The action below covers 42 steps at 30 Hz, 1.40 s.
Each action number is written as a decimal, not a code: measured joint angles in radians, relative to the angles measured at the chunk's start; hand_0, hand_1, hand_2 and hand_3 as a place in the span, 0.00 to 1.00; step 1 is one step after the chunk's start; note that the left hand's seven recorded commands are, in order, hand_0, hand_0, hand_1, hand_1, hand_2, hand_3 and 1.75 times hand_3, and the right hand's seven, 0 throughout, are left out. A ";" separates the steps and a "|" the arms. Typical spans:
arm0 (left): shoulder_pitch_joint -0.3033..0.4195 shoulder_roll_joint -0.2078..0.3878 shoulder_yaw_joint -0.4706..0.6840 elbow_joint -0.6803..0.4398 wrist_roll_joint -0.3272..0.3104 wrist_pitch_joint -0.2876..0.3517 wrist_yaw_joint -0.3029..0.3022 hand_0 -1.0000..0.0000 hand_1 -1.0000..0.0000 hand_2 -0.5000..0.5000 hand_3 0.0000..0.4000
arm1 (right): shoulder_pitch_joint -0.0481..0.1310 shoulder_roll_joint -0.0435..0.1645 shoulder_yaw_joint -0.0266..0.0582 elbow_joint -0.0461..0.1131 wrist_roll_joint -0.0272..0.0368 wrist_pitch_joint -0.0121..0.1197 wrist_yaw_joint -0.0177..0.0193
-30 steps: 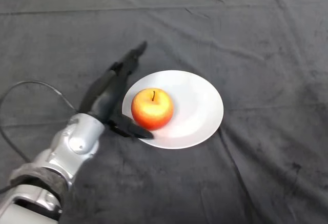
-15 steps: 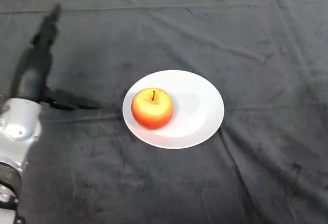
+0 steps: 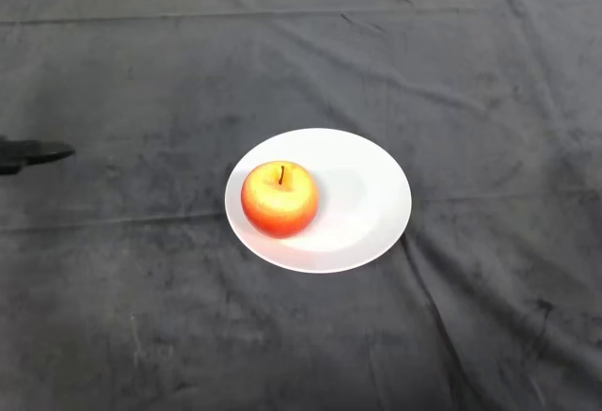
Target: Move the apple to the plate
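The apple point(image 3: 279, 199) sits upright on the left part of the white plate point(image 3: 362, 199), well to the right of the hand point(image 3: 33, 155), of which only a dark tip shows at the worktop's point(image 3: 301, 336) left edge; whether it is spread or closed cannot be told. The move looks finished, nothing left.

No readable text, label, brand, number or sign anywhere in my head view. Checked round white plate point(image 3: 367, 206): plain, unmarked. Red-yellow apple point(image 3: 279, 199) on it: no sticker visible to me. Dark grey cloth-covered table point(image 3: 470, 72): bare fabric, no print.
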 measured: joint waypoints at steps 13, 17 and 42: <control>0.042 0.030 0.053 0.001 -0.028 0.042 0.071 1.00 1.00 0.50 0.00 | 0.000 0.000 0.0000 0.000 -0.0001 0.000 0.0000; 0.060 0.030 0.065 0.001 -0.030 0.048 0.072 1.00 1.00 0.50 0.00 | 0.000 0.000 0.0000 0.000 -0.0001 0.000 0.0000; 0.119 0.055 0.125 0.001 -0.069 0.118 0.090 1.00 1.00 0.50 0.00 | 0.000 0.000 0.0000 0.000 -0.0001 0.000 0.0000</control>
